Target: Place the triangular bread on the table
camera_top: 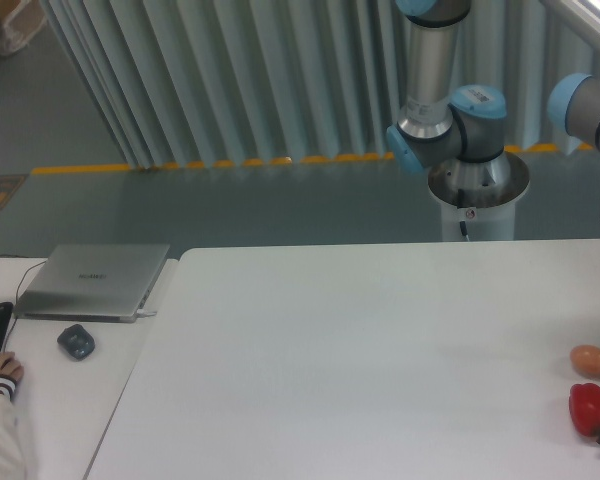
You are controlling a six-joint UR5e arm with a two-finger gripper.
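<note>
The triangular bread and the gripper both sit outside my view past the right edge, but the gripper is open. On the bench (330,350), an egg (590,360) lies just above a red pepper (592,408).

Arm (450,120) upright behind, elbow at right edge, tool out of frame

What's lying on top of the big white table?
On the table lie a tan egg and a red bell pepper, both near its right edge. No bread shows; anything beyond the frame's right edge is unseen.
</note>
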